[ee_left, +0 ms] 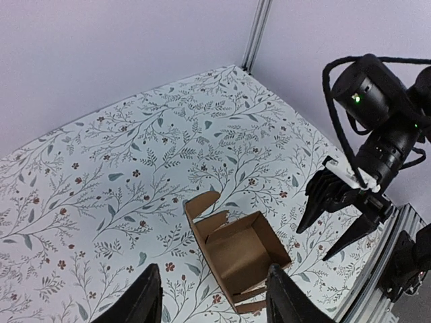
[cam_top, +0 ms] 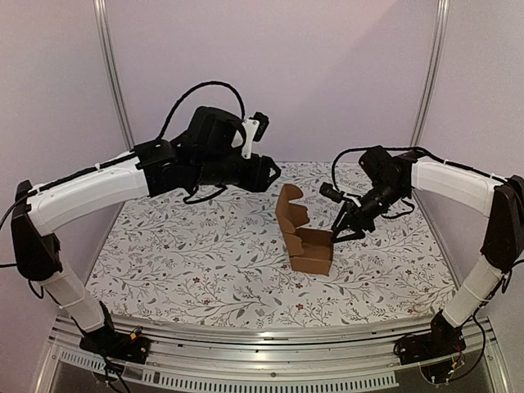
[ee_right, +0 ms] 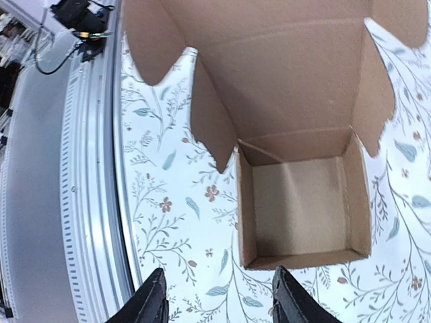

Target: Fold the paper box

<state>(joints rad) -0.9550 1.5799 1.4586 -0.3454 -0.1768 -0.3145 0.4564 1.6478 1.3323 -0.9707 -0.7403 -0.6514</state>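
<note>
The box (cam_top: pixel 309 246) is plain brown cardboard, half folded: an open-topped cube resting on its base, with its lid panel and flaps standing up. It sits just beside the right gripper (ee_left: pixel 313 243), untouched, and below the left gripper (ee_left: pixel 213 269).

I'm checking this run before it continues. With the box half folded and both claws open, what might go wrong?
Neither the left claw nor the right claw holds the paper box, so pushing its upright lid flap may slide or tip it. The lid's side tabs stand loose and might crumple rather than tuck inside.
</note>
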